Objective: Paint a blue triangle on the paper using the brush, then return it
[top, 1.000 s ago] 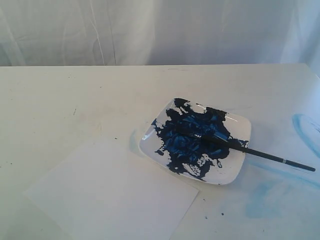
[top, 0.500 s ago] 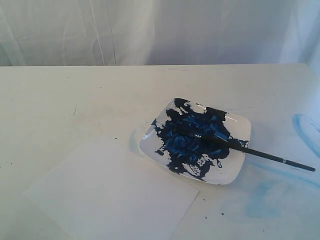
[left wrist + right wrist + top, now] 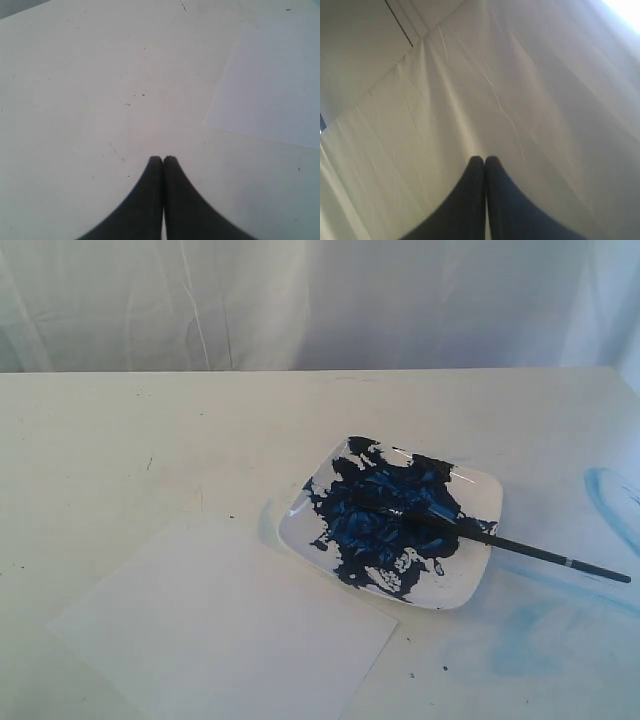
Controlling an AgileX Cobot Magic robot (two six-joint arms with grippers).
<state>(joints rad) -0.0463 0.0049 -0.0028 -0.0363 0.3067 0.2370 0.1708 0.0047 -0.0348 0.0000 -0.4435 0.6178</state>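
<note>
The paper (image 3: 225, 625) lies flat and blank at the front left of the table; no blue triangle shows on it. The brush (image 3: 500, 542) rests across the white dish (image 3: 480, 490), bristles in the dark blue paint, black handle sticking out over the table to the right. Neither arm appears in the exterior view. My left gripper (image 3: 163, 158) is shut and empty over bare tabletop, with a corner of the paper (image 3: 270, 85) off to one side. My right gripper (image 3: 484, 158) is shut and empty, pointing at a white curtain.
Pale blue smears (image 3: 530, 635) stain the tabletop at the right, with a curved blue streak (image 3: 610, 500) near the right edge. A white curtain (image 3: 300, 300) hangs behind the table's far edge.
</note>
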